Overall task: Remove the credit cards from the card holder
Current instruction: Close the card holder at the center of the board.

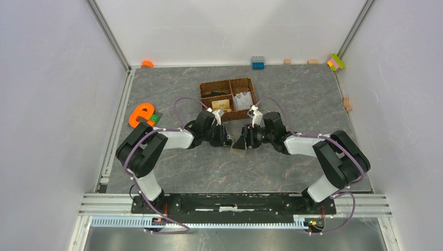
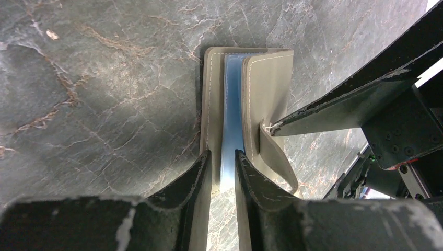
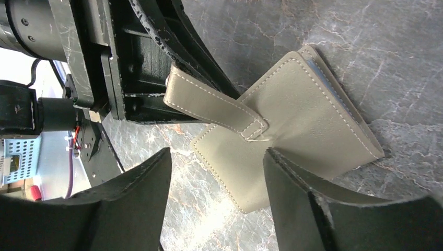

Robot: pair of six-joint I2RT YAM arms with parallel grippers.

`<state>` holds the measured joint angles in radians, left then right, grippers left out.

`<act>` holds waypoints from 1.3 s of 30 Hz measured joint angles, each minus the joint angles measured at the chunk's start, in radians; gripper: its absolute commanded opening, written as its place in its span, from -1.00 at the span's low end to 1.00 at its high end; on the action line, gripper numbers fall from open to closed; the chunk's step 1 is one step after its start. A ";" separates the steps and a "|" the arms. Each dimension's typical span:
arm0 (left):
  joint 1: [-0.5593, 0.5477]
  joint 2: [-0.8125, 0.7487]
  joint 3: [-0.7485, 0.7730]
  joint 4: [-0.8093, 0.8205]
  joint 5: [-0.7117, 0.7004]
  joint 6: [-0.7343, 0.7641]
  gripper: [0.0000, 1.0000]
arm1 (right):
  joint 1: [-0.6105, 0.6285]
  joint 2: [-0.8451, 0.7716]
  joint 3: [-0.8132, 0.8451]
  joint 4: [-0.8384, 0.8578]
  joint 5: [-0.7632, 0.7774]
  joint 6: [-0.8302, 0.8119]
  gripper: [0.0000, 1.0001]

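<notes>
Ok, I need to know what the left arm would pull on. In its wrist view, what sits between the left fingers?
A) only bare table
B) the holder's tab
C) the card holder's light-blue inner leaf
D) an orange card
C: the card holder's light-blue inner leaf runs down into the narrow gap between the left fingers, while the tab hangs off to the right.
</notes>
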<state>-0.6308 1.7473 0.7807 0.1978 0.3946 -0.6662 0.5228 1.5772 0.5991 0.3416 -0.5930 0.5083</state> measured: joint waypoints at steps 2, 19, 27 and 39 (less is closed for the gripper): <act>0.000 0.000 0.000 0.000 0.000 0.000 -0.41 | 0.000 0.008 0.006 -0.006 0.005 -0.006 0.39; 0.021 -0.369 -0.124 -0.062 -0.181 0.013 -0.53 | -0.007 -0.016 -0.010 0.016 0.029 -0.010 -0.72; 0.014 -0.402 -0.152 -0.048 -0.191 0.024 -0.52 | -0.011 0.098 -0.008 0.055 0.033 0.011 -0.91; -0.061 -0.224 -0.073 -0.050 -0.126 0.068 -0.53 | -0.015 0.056 -0.013 0.055 0.055 0.008 -1.00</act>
<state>-0.6914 1.5230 0.7078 0.1478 0.2687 -0.5987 0.5076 1.6333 0.5858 0.3969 -0.5377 0.5159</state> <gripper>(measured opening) 0.240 0.004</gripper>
